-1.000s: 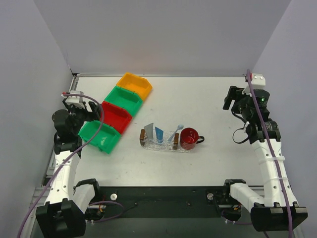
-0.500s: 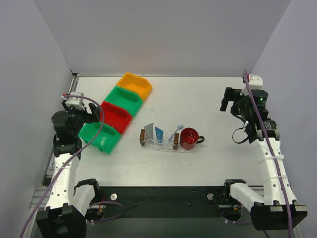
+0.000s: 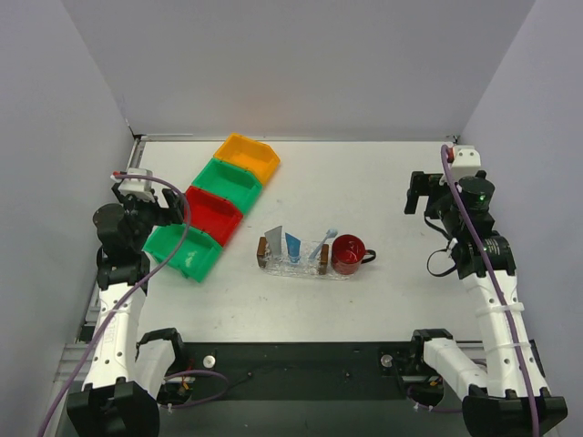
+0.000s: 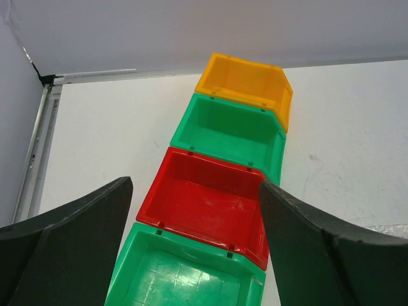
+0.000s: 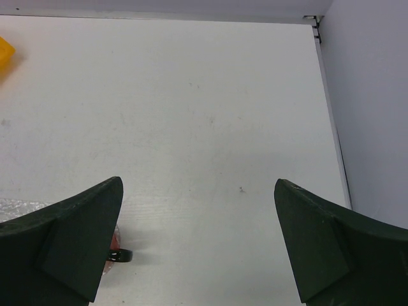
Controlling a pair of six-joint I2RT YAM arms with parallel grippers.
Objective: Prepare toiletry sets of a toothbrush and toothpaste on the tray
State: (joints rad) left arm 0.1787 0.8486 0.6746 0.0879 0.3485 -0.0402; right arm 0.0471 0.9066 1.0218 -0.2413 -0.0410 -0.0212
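Nearest you, the toothbrush (image 3: 322,242) and both toothpaste tubes (image 3: 274,242) lean in the tray (image 3: 291,267) mid-desk (image 5: 191,95), touching-close to the red cup (image 3: 347,254), while farther out your left gripper (image 4: 194,191) gapes over the bins (image 4: 239,124) and your right gripper (image 5: 197,185) gapes at the right, so a careless inward sweep could topple them

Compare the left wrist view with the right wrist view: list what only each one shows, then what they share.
Only the left wrist view: the red bin, two green bins, and the left arm's fingers, spread with nothing between them. Only the right wrist view: the red cup, just its handle edge, a corner of the clear tray, and the right arm's fingers, also spread and empty. Both: the orange bin, a mere sliver in the right wrist view, and the white table.
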